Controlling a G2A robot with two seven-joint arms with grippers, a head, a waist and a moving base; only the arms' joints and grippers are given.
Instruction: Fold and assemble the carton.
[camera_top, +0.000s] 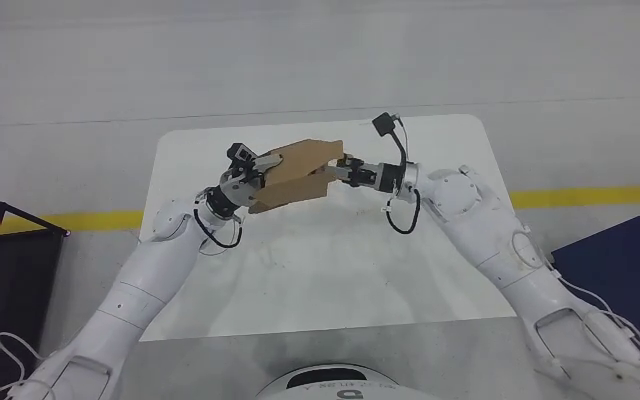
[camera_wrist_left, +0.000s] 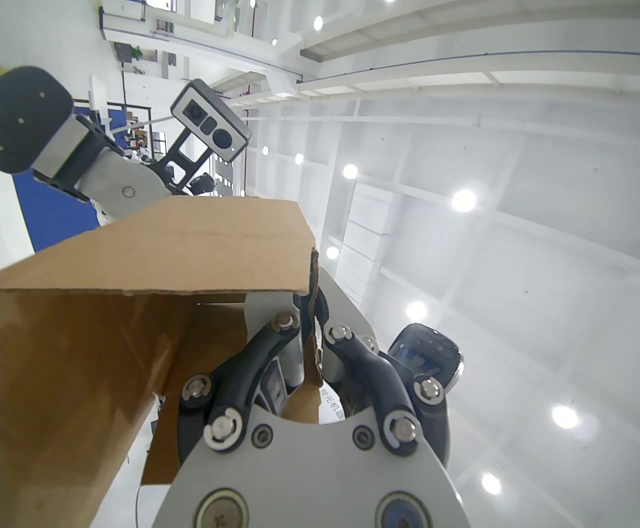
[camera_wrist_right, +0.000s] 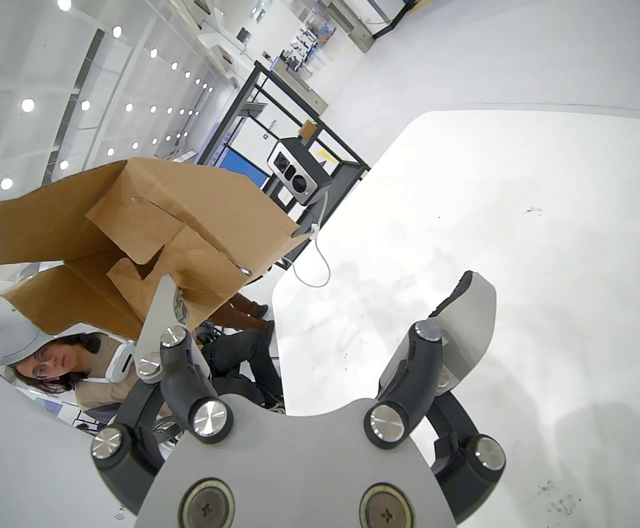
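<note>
My left gripper (camera_wrist_left: 311, 320) clamps the brown cardboard carton (camera_top: 295, 172) at one end; right gripper (camera_wrist_right: 317, 285), fingers spread, at the opposite end along its long axis.

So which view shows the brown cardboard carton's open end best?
Right wrist view: it looks into the brown cardboard carton, flaps visible. Top view shows it small. Left wrist view shows an outer panel pinched in the left gripper.

Top view looking down on table (camera_top: 300, 285), left wrist close, facing ceiling (camera_wrist_left: 450, 125), right wrist across table, all sharing carton (camera_top: 295, 175)
</note>
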